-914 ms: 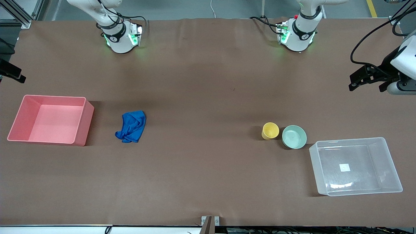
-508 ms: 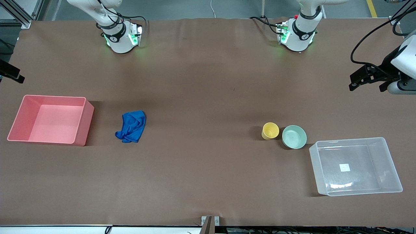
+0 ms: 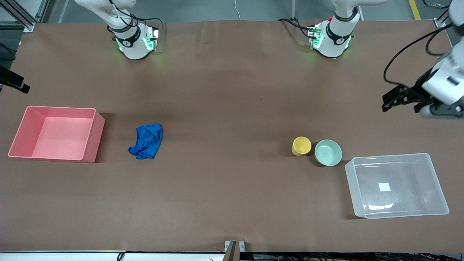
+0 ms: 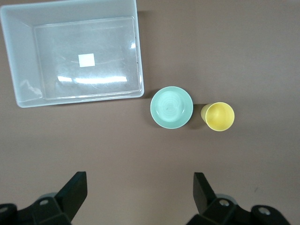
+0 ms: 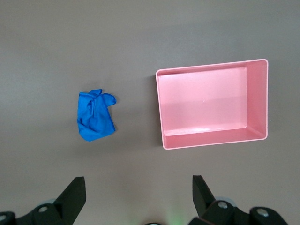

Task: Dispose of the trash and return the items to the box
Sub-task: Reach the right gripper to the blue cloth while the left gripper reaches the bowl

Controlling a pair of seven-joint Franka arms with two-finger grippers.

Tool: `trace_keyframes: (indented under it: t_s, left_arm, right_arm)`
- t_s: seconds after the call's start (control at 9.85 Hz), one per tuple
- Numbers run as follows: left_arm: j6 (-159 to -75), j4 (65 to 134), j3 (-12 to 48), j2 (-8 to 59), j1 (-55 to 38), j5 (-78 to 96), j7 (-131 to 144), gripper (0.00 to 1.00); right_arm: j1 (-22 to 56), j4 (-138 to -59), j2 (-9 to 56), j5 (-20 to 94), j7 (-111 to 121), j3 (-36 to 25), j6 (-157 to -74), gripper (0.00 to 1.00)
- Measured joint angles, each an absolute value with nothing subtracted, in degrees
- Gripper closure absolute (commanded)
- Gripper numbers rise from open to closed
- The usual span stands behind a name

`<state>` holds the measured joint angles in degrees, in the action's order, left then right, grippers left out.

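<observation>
The royal-blue cloth [image 3: 146,141] lies crumpled on the table beside the pink bin; it also shows in the right wrist view [image 5: 95,116]. The yellow cup [image 3: 301,145] and mint-green bowl [image 3: 328,152] stand upright side by side next to the clear box [image 3: 434,181], which holds only its white sticker. The left wrist view shows the cup [image 4: 219,116], bowl [image 4: 171,107] and box [image 4: 21,65]. My left gripper [image 3: 393,99] is open and empty, up in the air over bare table at the left arm's end. My right gripper [image 3: 16,84] is open and empty, high at the right arm's end.
A pink opaque bin [image 3: 92,137] sits empty at the right arm's end, also seen in the right wrist view [image 5: 257,98]. Brown paper covers the table. The two arm bases stand along the table's edge farthest from the front camera.
My left gripper has shifted slightly toward the middle of the table and come down. My right gripper has barely moved. The objects lie as before.
</observation>
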<state>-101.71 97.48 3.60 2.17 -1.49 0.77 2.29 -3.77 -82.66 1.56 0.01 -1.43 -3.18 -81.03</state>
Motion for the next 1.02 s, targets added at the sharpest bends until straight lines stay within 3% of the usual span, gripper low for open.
trace_keyframes:
  t_s: [0.2, 0.51, 0.71, 1.02]
  left_arm:
    - [-113.37, 107.73, 3.6, 2.85, -1.47, 0.77, 2.29, 0.02]
    - [-126.65, 118.83, 3.57, 6.65, -1.41, 0.77, 2.29, 0.02]
    - [-132.13, 120.13, 3.54, 12.11, -1.35, 0.77, 2.29, 0.02]
    - [-141.25, 120.46, 3.56, 20.34, -1.41, 0.77, 2.26, 0.08]
  right_arm:
    - [-3.79, -87.97, 2.8, 0.31, -5.06, 0.04, -87.44, 0.0]
    - [-2.86, -97.52, 10.13, -4.39, -19.07, 12.11, -100.62, 0.0]
    - [-1.25, -102.12, 16.8, -10.59, -27.57, 16.26, -110.55, 0.0]
    - [-1.62, -115.32, 20.75, -13.63, -28.97, 16.72, -132.26, 0.0]
